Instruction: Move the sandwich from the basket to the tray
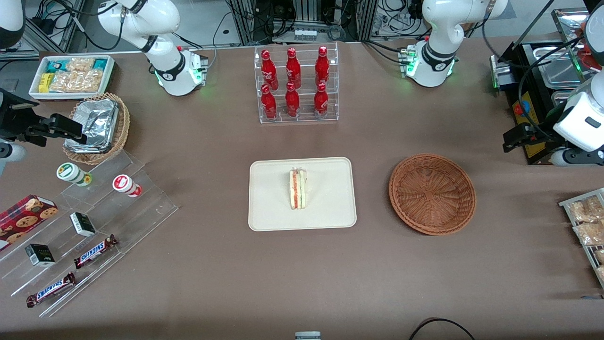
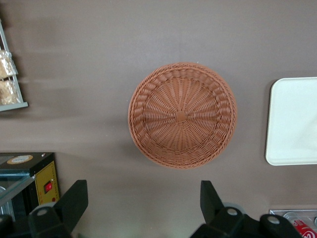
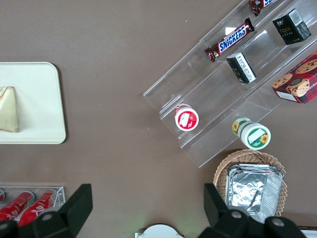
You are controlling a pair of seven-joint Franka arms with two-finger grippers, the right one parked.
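The sandwich [image 1: 298, 189] lies on the cream tray [image 1: 273, 203] at the table's middle, its red, orange and green filling edge facing up. The right wrist view also shows the sandwich [image 3: 9, 109] on the tray [image 3: 37, 94]. The reddish-brown wicker basket [image 1: 432, 193] stands empty beside the tray, toward the working arm's end. My left gripper [image 1: 516, 138] hangs above the table, farther toward that end than the basket and a little farther from the front camera. In the left wrist view the gripper [image 2: 143, 191] is open and empty, with the basket [image 2: 182, 115] and the tray's edge [image 2: 294, 121] below.
A clear rack of red bottles [image 1: 297, 85] stands farther from the front camera than the tray. A black appliance [image 1: 533, 94] and a rack of snack bags [image 1: 587, 226] are at the working arm's end. An acrylic stand [image 1: 94, 226], a foil basket [image 1: 96, 125] and a white bin [image 1: 71, 75] are at the parked arm's end.
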